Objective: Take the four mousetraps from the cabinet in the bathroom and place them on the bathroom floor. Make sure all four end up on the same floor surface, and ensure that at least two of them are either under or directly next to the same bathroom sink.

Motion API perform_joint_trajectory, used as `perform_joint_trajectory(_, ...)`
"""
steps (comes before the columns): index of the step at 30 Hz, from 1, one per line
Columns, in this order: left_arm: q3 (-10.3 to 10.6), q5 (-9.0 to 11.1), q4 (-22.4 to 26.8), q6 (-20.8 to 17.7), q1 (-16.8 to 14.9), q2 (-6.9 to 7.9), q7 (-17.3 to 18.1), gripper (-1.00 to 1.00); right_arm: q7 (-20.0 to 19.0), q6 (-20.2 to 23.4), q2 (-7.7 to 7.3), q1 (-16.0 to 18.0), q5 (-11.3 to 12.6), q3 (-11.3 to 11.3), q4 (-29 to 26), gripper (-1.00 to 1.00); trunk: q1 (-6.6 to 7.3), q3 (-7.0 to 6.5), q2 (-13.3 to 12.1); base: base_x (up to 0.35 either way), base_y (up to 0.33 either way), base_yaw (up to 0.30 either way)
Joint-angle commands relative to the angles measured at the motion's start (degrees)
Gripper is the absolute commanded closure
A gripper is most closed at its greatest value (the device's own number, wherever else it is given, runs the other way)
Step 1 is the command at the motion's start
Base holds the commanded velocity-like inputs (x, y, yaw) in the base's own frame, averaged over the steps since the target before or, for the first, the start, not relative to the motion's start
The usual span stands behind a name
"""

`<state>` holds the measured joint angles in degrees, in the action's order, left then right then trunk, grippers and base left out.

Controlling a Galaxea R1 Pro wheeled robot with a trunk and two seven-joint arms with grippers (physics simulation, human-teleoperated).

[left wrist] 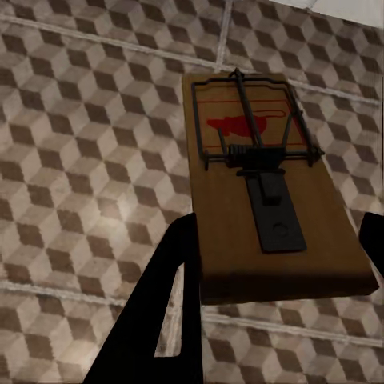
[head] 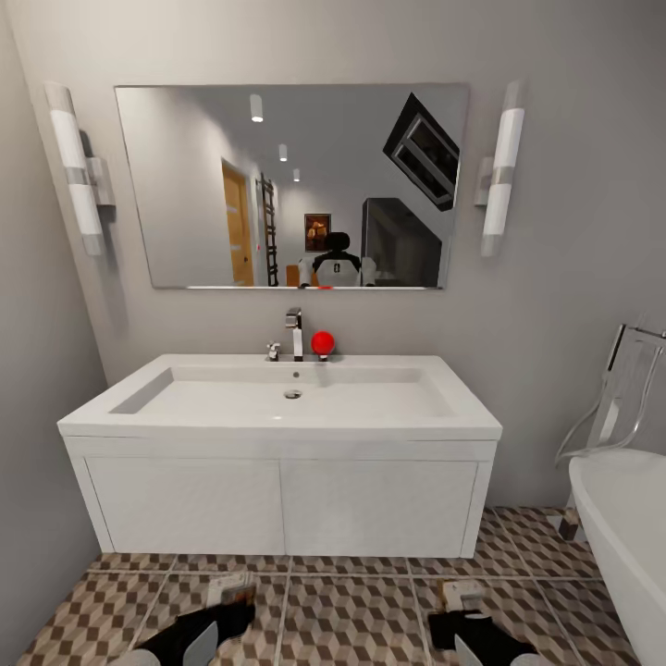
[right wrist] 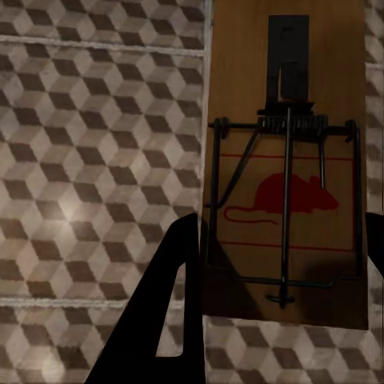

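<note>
Each tool, left (left wrist: 276, 264) and right (right wrist: 276, 264), grips a trap ( (left wrist: 264, 176), (right wrist: 284, 160)) above the floor (head: 351, 610); released from here before the sink (head: 287, 490), either could bounce or flip.

Soft, even light is filling the head view, with the white sink unit (head: 277, 481) reading brightest and a dim shadow lying beneath it on the tiled floor (head: 361, 610). Small ceiling lights are showing as reflections in the mirror (head: 291, 185). Straight lines are bowing slightly toward the edges. Both wrist views are looking dimmer and grainier, with a faint pale sheen glowing on the tiles (left wrist: 120, 212).
</note>
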<state>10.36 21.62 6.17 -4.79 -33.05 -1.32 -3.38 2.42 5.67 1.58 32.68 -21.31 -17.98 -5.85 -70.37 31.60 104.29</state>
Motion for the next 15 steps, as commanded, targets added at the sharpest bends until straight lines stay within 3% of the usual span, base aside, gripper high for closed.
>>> perform_joint_trajectory(1,0.5,0.2,0.5,0.0,0.0,0.03,-0.4,1.00,0.1,0.3,0.04,0.0,-0.5,-0.4,-0.4,1.00,0.01,0.06,0.0,0.000,0.000,0.000)
perform_joint_trajectory(9,0.5,-1.8,3.0,2.6,0.0,0.03,-0.2,1.00,0.1,0.3,0.10,0.0,-0.6,-0.2,-3.0,1.00,0.01,0.06,0.0,0.000,0.000,0.000)
perform_joint_trajectory(10,0.5,-6.3,8.3,3.8,0.0,0.02,-0.2,1.00,0.1,0.3,0.10,0.0,-0.6,-0.1,-6.1,1.00,0.01,0.06,0.0,0.000,0.000,0.000)
perform_joint_trajectory(15,0.5,-6.6,7.4,3.8,0.0,-0.01,-0.3,1.00,0.2,0.4,0.09,0.0,-0.6,-0.2,-6.2,1.00,0.01,0.06,0.0,0.000,0.000,0.000)
